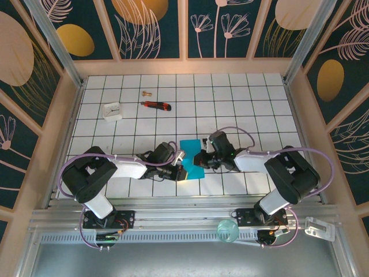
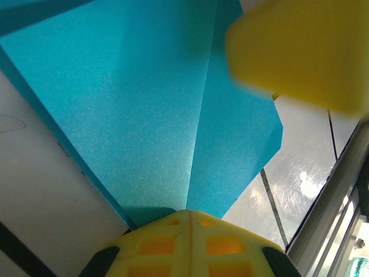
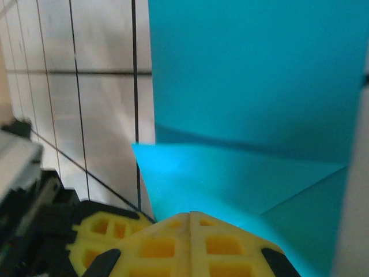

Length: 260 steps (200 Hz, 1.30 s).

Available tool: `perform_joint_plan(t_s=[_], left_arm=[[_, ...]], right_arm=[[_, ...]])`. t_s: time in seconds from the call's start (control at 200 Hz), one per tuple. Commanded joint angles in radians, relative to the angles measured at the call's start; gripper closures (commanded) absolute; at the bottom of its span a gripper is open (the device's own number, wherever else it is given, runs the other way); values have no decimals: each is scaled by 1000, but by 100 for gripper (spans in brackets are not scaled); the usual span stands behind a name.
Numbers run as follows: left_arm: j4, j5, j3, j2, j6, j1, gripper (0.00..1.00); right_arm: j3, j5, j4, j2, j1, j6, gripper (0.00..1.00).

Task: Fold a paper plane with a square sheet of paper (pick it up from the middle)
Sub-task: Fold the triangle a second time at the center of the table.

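Note:
The square sheet of paper (image 1: 189,148), teal and partly folded with creases, lies on the white tiled table between the two arms. My left gripper (image 1: 182,172) is shut, its yellow tips (image 2: 188,214) resting where a crease of the paper (image 2: 144,104) ends. My right gripper (image 1: 200,161) is shut too, its tips (image 3: 190,216) against a raised flap of the paper (image 3: 230,173). Whether either one pinches the sheet I cannot tell. The two grippers are close together: a blurred right finger (image 2: 294,52) is in the left wrist view, a left finger (image 3: 98,234) in the right wrist view.
A red-and-black utility knife (image 1: 156,105), a small white block (image 1: 112,110) and a small copper piece (image 1: 145,92) lie at the far left of the table. The metal rail (image 1: 184,216) runs along the near edge, with a clear round object (image 1: 228,231) on it.

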State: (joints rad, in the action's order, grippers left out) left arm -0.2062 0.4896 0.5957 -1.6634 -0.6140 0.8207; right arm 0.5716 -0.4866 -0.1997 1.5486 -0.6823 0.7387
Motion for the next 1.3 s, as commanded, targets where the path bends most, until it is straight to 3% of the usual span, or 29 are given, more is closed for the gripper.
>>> perform_joint_plan(t_s=[0.0, 0.38, 0.906, 1.071, 1.176, 1.296], left_arm=[[225, -84, -59, -83, 3, 15, 100], [231, -91, -55, -81, 14, 15, 100], [243, -103, -71, -90, 34, 15, 100], [244, -100, -65, -88, 33, 15, 100], [247, -100, -59, -84, 32, 14, 100], [245, -99, -55, -80, 27, 12, 100]], right_arm=[[-15, 19, -71, 34, -49, 76, 100], [-4, 67, -2, 107, -104, 97, 100], [12, 136, 135, 130, 129, -64, 100], [51, 128, 144, 163, 255, -130, 100], [71, 98, 145, 120, 305, -159, 100], [72, 63, 129, 21, 290, -179, 100]])
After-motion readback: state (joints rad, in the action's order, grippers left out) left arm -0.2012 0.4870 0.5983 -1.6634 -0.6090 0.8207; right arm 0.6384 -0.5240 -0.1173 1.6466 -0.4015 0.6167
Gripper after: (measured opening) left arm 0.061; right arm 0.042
